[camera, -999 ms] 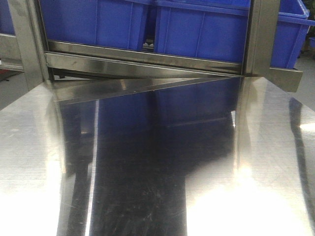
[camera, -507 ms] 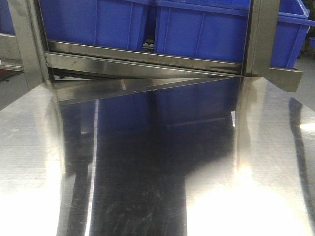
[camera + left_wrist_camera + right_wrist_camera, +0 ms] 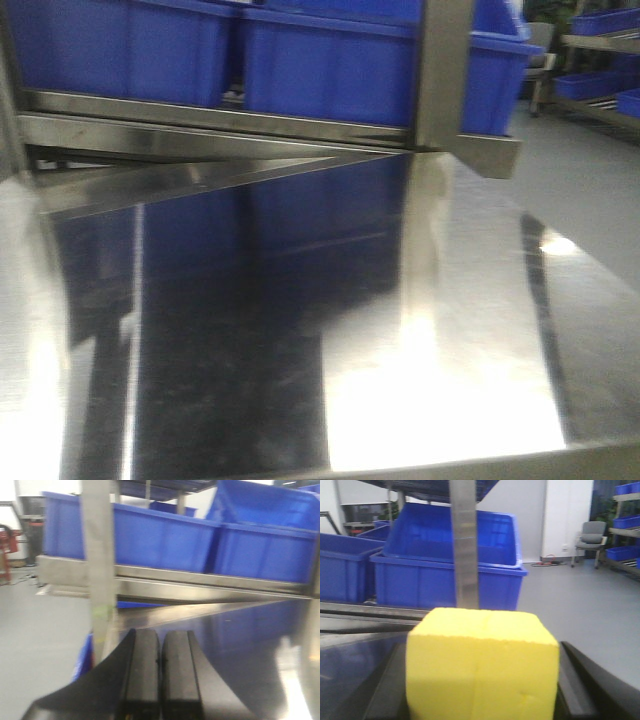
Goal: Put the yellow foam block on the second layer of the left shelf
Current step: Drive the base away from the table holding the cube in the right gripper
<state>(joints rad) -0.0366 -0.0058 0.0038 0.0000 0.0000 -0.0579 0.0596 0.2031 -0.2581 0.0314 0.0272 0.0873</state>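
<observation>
Two claws, only one loaded. The right claw (image 3: pixel 481 680) is clenched on the yellow foam block (image 3: pixel 480 655). Dark fingers (image 3: pixel 387 685) hug both flanks, and the block sits square btwn them, top face level, filling the lower half of the right wrist view. It's roughly a cube, so no long axis to fuss over. The left claw (image 3: pixel 160 675) is clenched on nothing, black pads (image 3: pixel 141 670) pressed flat together, low over the steel surface (image 3: pixel 240 645).

Outward from the block: dead ahead stands a steel upright (image 3: pixel 465 545). Behind it are blue bins (image 3: pixel 450 565), one nested in another, on a shelf rail (image 3: pixel 365 611). Grey floor and a chair (image 3: pixel 592 534) lie off to the right. The front cam shows neither claw nor block, just the shiny surface w/ rail, bins and upright at its far edge.

My read: the grasp is done and the carry is what's left. The block is w/ the right arm, yet the target shelf is the left one, but the move is swinging rightward, away from that upright. Can't tell from here which level counts as the 2nd layer. Bins crowd the one level in view, so room there looks tight. The left arm seems farther from that side and holds nothing.
</observation>
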